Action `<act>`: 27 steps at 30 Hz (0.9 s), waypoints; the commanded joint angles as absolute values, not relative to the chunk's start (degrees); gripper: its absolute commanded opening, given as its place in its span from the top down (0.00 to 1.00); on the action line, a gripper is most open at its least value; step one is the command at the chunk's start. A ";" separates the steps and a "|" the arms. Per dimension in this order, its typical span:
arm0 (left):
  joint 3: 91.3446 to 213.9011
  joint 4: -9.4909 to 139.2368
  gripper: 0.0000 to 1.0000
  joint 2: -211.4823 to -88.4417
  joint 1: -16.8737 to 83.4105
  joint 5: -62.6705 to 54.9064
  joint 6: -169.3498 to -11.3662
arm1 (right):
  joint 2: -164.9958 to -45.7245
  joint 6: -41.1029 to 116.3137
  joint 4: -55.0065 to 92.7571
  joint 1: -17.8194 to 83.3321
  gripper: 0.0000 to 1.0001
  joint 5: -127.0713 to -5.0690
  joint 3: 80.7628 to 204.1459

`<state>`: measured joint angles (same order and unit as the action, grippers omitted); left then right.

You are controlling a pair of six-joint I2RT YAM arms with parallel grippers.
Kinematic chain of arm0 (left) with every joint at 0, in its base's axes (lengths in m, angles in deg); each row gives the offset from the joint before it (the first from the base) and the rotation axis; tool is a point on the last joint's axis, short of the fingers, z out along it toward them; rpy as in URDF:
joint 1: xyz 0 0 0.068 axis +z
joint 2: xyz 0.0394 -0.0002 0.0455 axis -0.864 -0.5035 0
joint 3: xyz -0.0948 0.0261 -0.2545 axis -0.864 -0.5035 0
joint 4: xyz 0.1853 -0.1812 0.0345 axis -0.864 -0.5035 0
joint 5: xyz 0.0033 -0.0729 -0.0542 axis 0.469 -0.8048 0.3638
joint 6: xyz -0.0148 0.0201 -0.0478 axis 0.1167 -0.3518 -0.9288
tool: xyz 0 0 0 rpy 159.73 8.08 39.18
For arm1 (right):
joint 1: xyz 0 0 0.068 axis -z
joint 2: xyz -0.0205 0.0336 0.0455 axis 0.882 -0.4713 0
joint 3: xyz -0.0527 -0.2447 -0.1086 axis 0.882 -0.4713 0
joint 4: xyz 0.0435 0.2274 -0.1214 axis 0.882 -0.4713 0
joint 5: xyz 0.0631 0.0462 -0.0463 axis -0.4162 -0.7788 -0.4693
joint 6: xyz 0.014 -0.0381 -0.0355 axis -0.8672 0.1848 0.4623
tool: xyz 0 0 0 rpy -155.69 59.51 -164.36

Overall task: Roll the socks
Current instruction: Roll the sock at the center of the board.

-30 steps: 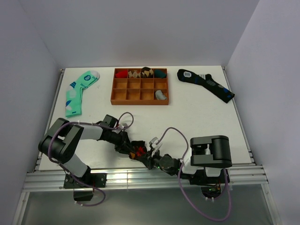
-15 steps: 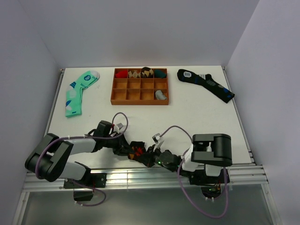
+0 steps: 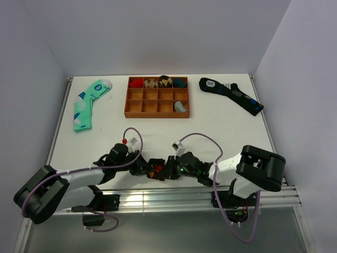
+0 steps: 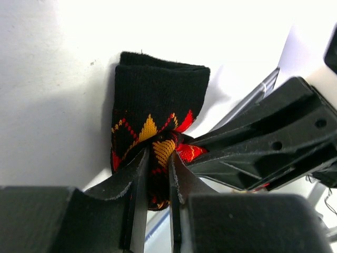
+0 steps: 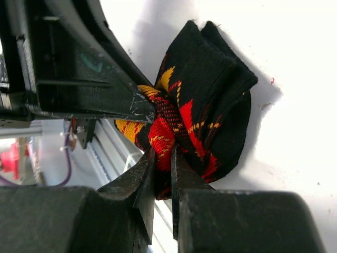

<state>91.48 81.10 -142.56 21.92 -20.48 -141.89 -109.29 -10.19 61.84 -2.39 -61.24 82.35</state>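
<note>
Left gripper point(image 4: 158, 155), right gripper point(image 5: 162, 155), meeting tip to tip, forearms low (both pinching the sock point(image 4: 158, 97))

The socks point(image 4: 158, 100) are black with red and yellow-orange argyle diamonds. The mint green sock point(image 3: 87, 104) has white patches. The dark navy sock point(image 3: 234, 96) has blue spots and a white patch. The tray point(image 3: 157, 114) is orange-brown, the surface point(image 3: 221, 132) white, the fingers point(image 5: 131, 184) black.

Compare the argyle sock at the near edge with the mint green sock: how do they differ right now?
The argyle sock is bunched into a compact bundle; the mint green sock lies flat at full length. The argyle sock is pinched by the left gripper and the right gripper; the mint green sock is untouched. Both are on the table, outside the wooden tray.
</note>
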 commanded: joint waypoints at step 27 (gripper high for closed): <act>81.33 86.14 0.64 -113.40 7.83 19.22 -130.29 | -118.23 2.75 15.26 12.04 1.00 -81.89 95.55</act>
